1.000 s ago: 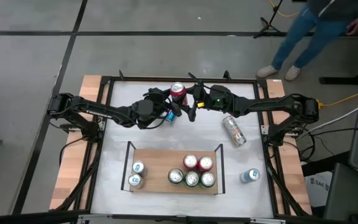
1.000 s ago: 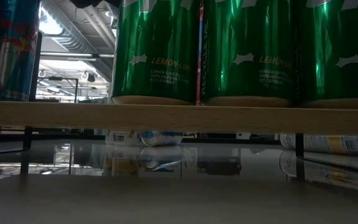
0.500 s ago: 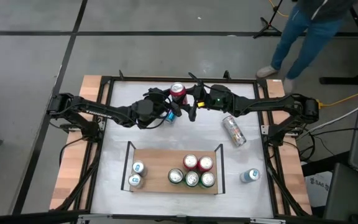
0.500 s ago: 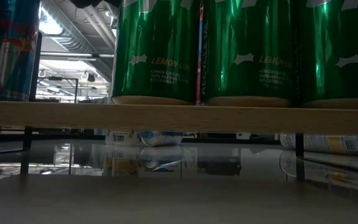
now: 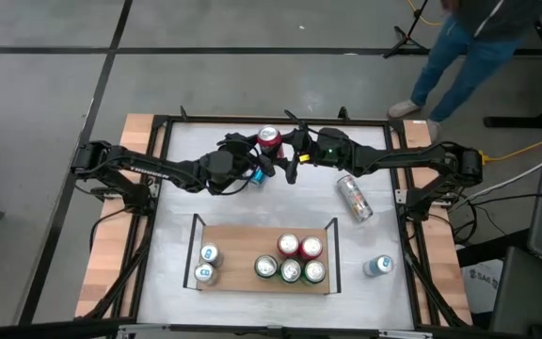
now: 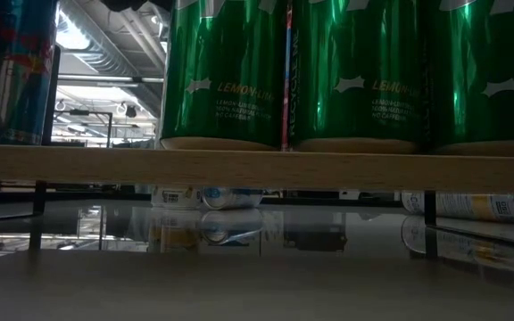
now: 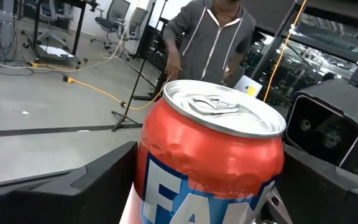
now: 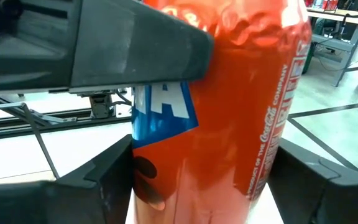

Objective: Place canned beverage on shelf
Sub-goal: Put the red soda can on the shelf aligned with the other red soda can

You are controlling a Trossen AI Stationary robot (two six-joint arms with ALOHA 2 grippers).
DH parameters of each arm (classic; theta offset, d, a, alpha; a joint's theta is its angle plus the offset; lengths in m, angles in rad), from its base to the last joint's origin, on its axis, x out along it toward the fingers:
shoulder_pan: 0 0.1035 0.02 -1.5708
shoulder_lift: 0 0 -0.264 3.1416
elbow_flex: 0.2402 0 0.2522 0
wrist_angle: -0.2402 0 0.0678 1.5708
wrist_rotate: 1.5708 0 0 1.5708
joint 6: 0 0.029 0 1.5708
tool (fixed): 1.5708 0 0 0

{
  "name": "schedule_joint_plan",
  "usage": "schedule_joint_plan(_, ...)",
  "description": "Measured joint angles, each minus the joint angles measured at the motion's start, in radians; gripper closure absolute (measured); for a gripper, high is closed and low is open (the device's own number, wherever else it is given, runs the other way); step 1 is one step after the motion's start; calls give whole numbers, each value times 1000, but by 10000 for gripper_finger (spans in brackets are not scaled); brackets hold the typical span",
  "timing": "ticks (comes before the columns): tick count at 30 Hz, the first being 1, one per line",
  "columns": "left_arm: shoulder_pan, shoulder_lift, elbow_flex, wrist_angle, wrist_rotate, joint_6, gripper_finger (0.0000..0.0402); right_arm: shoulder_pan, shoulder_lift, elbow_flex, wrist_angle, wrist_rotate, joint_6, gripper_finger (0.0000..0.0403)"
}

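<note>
Almost nothing has moved: the red can (image 5: 269, 138) stays at the bench's far edge between both arms. Left pincer (image 5: 260, 172) and right pincer (image 5: 292, 162) bracket it; grip unclear. The shelf (image 5: 243, 243) awaits.

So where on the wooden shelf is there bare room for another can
The shelf is bare along its back edge and between the two silver cans and the green and red cluster, which crowds the right end.
</note>
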Motion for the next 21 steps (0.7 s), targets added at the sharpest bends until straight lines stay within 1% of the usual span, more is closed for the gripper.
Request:
schedule_joint_plan(6, 1, 0, 0, -1, 6, 2, 65, 0, 0, 0, 0, -1, 0, 117)
schedule_joint_plan(9, 1, 0, 0, -2, 18, 9, 65, 0, 0, 0, 0, -25, 2, 118)
schedule_joint_plan(16, 0, -1, 0, -3, 32, 81, 65, 0, 0, 0, -3, -35, -14, 118)
schedule_joint_plan(21, 0, -1, 0, -3, 29, 84, 65, 0, -1, 0, -6, -37, -24, 122)
